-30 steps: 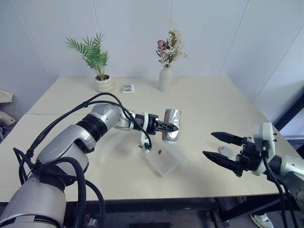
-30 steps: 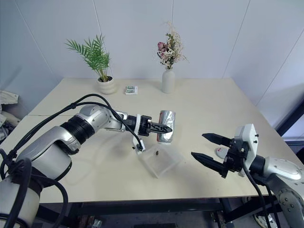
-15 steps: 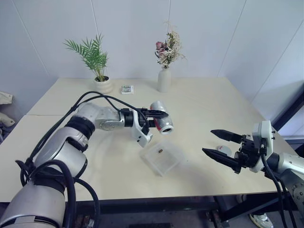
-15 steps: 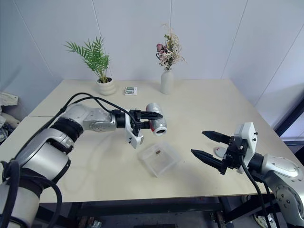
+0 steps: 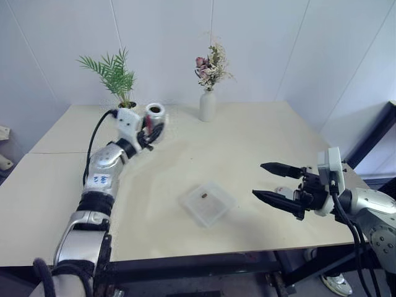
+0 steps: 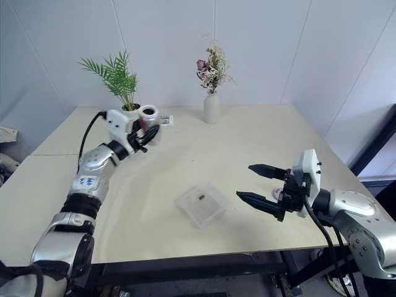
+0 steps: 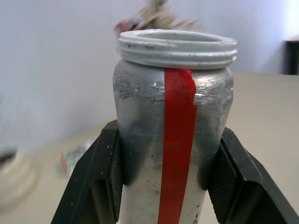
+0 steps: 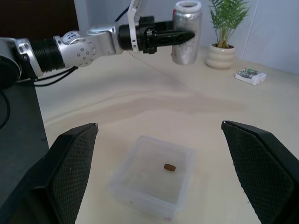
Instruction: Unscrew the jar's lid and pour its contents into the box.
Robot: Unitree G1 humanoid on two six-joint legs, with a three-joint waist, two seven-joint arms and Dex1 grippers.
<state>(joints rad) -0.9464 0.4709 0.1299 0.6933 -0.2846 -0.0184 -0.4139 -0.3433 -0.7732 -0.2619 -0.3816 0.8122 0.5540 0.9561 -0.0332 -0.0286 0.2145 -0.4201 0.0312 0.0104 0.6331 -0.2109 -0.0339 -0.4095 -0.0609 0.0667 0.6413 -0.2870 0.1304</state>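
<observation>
The jar is pinched upright and lidless between the left gripper's fingers, near the table's far left corner. The contents are seen in the box near the front edge. The right gripper is held spread and empty beside the box.

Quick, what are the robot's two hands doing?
Left gripper: shut on the jar, upright.
Right gripper: open, holding nothing.
</observation>
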